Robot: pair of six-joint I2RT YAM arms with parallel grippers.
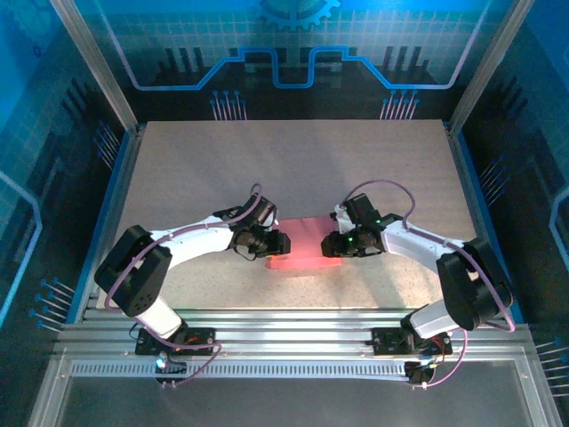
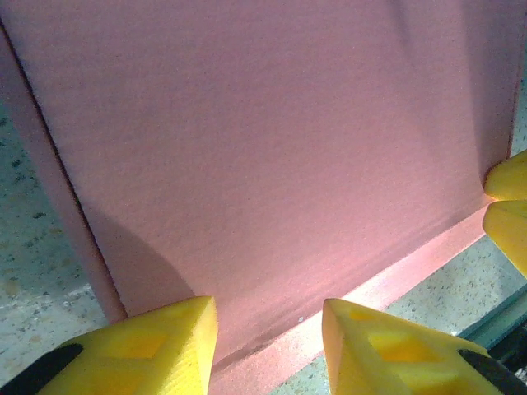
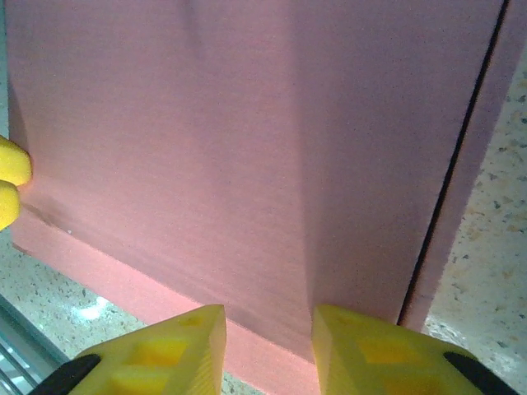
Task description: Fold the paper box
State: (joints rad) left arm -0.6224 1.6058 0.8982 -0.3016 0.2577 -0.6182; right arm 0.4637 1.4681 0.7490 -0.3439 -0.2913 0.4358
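Blue-lit panels wall in a speckled beige table [image 1: 293, 151], and from where I stand the two arms reach inward from the near edge and meet at the middle. The paper box [image 1: 302, 249] lies flat there between them, a low pink slab on the tabletop, with the left gripper [image 1: 277, 242] at one end and the right gripper [image 1: 331, 245] at the other. I would judge it light and thin, stiff across its panels but ready to give along a crease, and likely to skate on the table. It is best taken by an edge or flap close to a fold, with the far end steadied. The overhead view gives the layout. The right wrist view adds a dark seam [image 3: 461, 156] where the top panel meets a side piece. Each wrist view also catches the opposite yellow fingertips [image 2: 504, 177] at the box's far end. Both sets of jaws stand partly apart with pink cardboard in the gap. I cannot tell whether they are clamping it.
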